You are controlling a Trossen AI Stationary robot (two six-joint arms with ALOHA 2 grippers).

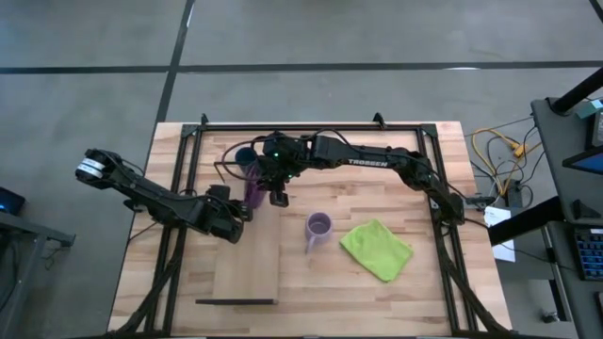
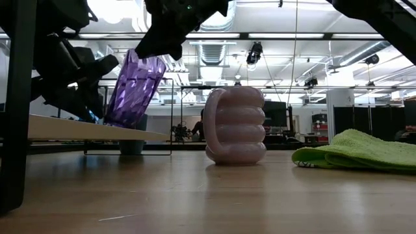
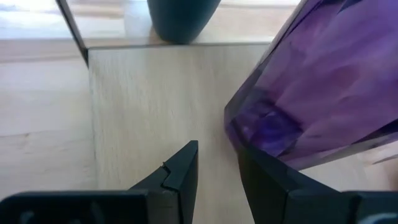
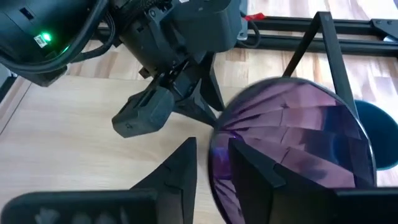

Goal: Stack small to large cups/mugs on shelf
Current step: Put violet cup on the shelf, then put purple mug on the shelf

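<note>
The tall purple tumbler (image 1: 254,185) leans tilted at the far end of the light wooden shelf board (image 1: 247,268), its base edge (image 2: 120,121) on the board. My right gripper (image 4: 211,163) is shut on its rim. My left gripper (image 3: 217,163) is narrowly open and empty, low over the board, right beside the tumbler's base (image 3: 261,121). The dark blue cup (image 1: 246,155) stands on the tabletop just past the board's far end. The lilac mug (image 1: 317,227) stands upright to the right of the board. My right gripper pinches the tumbler's wall at its rim (image 4: 219,140), one finger (image 4: 258,171) inside the mouth and one (image 4: 177,171) outside. The fingers come from above, slanting down. The tumbler is tilted, with its base edge on the shelf board. Whether my left gripper's finger (image 3: 267,180) touches the tumbler's base, I cannot tell.
A green cloth (image 1: 377,248) lies to the right of the mug. Black frame rails (image 1: 311,126) run along the table's far edge and down both sides. The board's near end has a thin dark bracket (image 1: 236,301), and most of the board is bare.
</note>
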